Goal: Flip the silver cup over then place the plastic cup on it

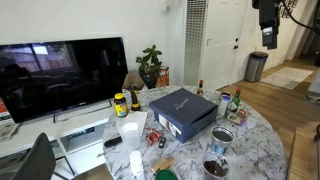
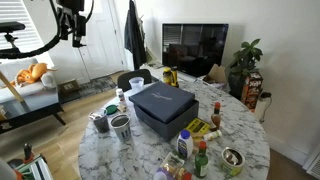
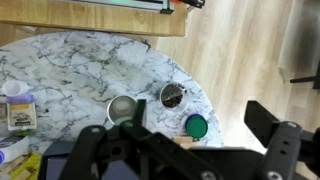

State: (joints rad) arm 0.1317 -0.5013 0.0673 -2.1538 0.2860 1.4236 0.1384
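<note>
**End effector high and open, both cups waiting on the marble**

In an exterior view the end effector [image 1: 267, 38] hangs high up by the doorway, well apart from the round marble surface [image 1: 255, 140]. A dark blue box [image 1: 183, 110] sits in the middle of that surface. Just beside the box stands the silver cup [image 1: 222, 135], mouth up. The plastic cup [image 1: 215, 167] is near it, closer to the rim. A tall white cup [image 1: 130, 131] stands on the far side of the box, towards the television [image 1: 62, 75].

In an exterior view from across the room, the end effector [image 2: 76, 33] again hangs high, away from everything on the surface. The silver cup [image 2: 121, 125] stands upright next to the box [image 2: 160, 105], and the plastic cup [image 2: 101, 122] is just beside it at the edge.

In the wrist view, looking down, the end effector [image 3: 185, 150] has its fingers [image 3: 275, 140] spread wide apart with nothing between them. Below, the silver cup [image 3: 121, 108] and the plastic cup [image 3: 172, 95] stand side by side, not touching, both with mouths up. A green lid [image 3: 196, 125] lies near the plastic cup, by the rim.
</note>
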